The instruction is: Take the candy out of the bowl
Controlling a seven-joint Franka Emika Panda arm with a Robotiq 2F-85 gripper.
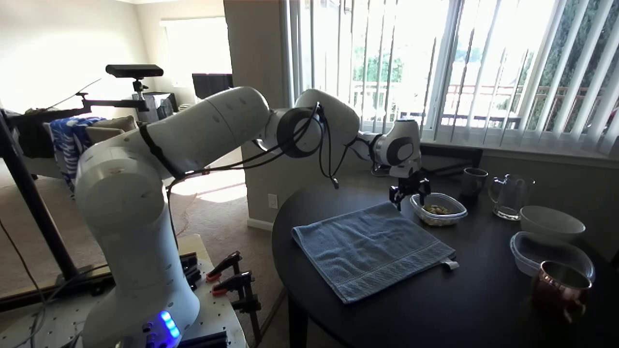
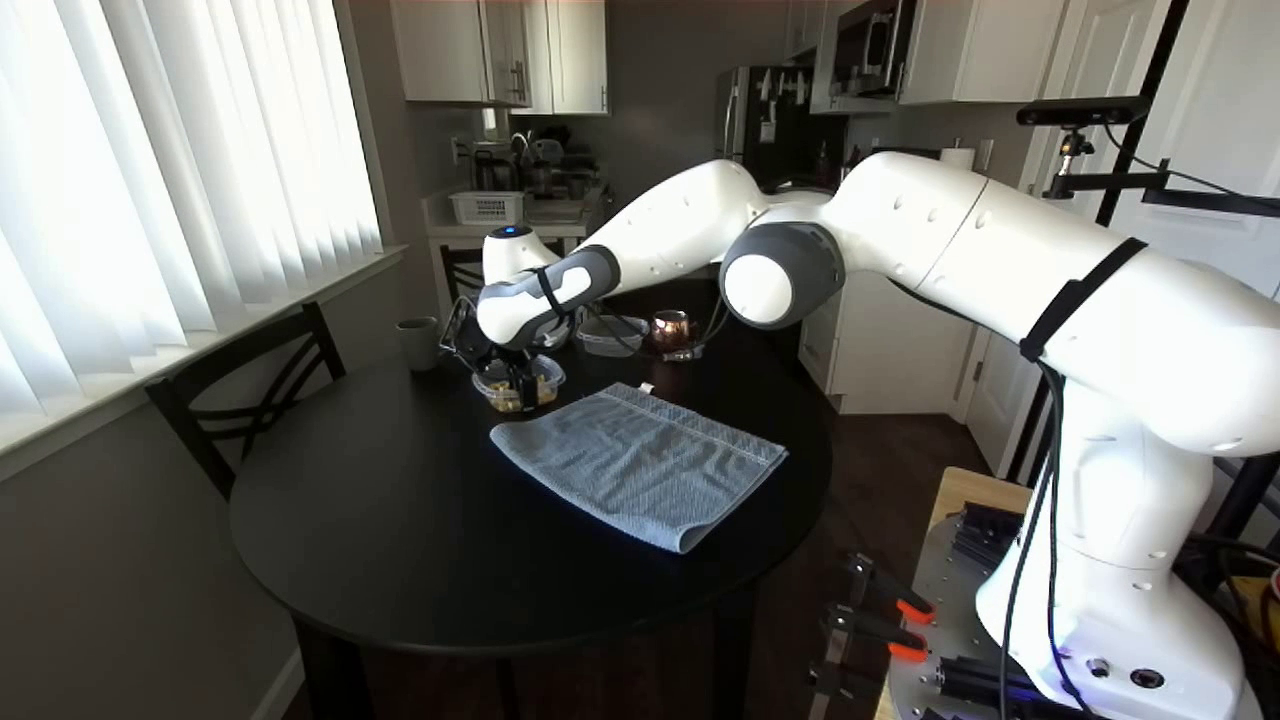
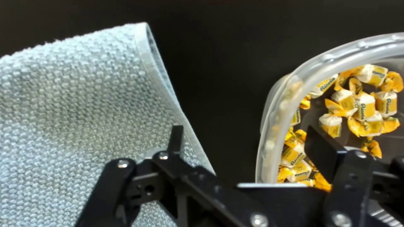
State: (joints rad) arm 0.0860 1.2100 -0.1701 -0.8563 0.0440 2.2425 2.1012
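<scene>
The candy is several small yellow-and-white wrapped pieces lying in the bowl. It also shows in both exterior views. The bowl is clear plastic with a rounded-square outline. It stands on the table in both exterior views. My gripper is open, its fingers wide apart with the bowl's rim between them. In the wrist view the right finger overlaps the candy inside the rim; the left finger is over the towel's edge. The gripper also shows low over the bowl's near side in an exterior view.
A blue-grey towel lies flat beside the bowl. A grey mug and a clear glass mug stand beyond it. A round white bowl, another clear container and a copper mug stand farther along the dark table.
</scene>
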